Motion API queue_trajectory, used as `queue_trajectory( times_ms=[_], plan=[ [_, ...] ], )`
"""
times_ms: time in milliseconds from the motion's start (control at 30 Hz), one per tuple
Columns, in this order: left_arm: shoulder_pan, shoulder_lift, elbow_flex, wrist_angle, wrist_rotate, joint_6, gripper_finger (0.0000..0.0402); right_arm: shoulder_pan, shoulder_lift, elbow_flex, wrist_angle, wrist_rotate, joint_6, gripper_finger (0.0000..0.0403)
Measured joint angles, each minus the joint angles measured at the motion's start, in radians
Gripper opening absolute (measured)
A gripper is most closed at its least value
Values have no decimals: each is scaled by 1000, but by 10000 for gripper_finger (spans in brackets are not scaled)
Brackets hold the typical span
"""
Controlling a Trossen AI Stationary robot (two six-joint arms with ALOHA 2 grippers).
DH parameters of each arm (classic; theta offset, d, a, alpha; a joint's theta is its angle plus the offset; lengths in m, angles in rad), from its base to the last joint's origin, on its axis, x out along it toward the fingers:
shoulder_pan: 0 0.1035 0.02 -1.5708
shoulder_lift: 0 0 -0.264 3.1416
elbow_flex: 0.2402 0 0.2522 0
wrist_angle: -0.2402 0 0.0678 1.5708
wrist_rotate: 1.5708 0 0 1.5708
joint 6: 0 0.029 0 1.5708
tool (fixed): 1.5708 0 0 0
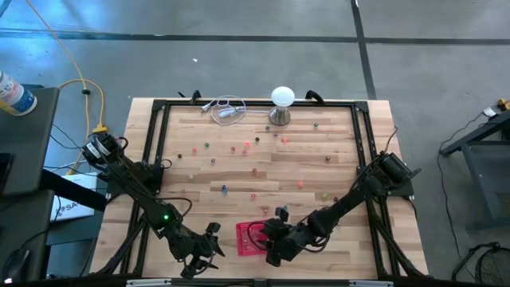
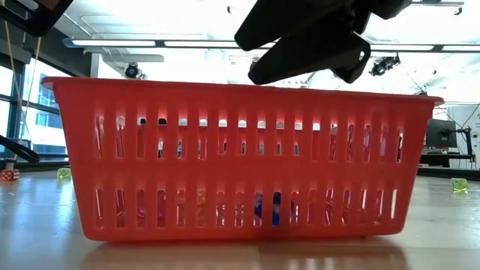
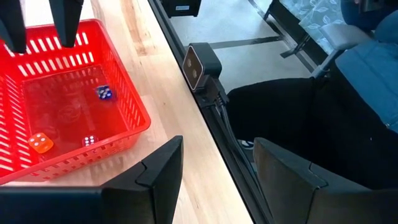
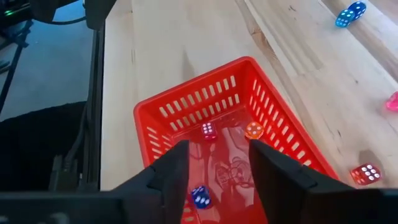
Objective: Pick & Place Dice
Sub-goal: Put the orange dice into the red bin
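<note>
From above, the right hand (image 1: 273,257) hangs over the red basket (image 1: 244,239), and many dice (image 1: 253,171) lie far off on the tabletop (image 1: 303,159). The left hand (image 1: 213,249) waits just beside the basket.

From the low camera, dice show through the basket's slots.

The left wrist camera shows the left hand wide and empty.

The right wrist camera shows the right hand open, holding nothing, above three dice in the basket. Next it should go slowly to one die and close gently.
</note>
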Motion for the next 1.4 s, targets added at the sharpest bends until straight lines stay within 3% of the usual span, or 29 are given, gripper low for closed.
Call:
queue_trajectory(
  times_ms=[267, 400, 733, 833, 1067, 1400],
  plan=[
    [0, 0, 0, 0, 0, 0, 189, 4, -18, 0, -27, 47, -53, 190],
    [0, 0, 0, -7, 0, 0, 189, 26, -71, 2, -110, 89, 13, 189],
    [0, 0, 0, -25, 1, 0, 189, 118, -150, -1, -706, 253, 683, 188],
    [0, 0, 0, -24, 1, -4, 189, 133, -152, -2, -812, 284, 811, 189],
    [0, 0, 0, -21, 1, -7, 189, 144, -152, -51, -740, 331, 717, 189],
    [0, 0, 0, -21, 1, -8, 189, 136, -152, -57, -735, 327, 747, 207]
  ],
)
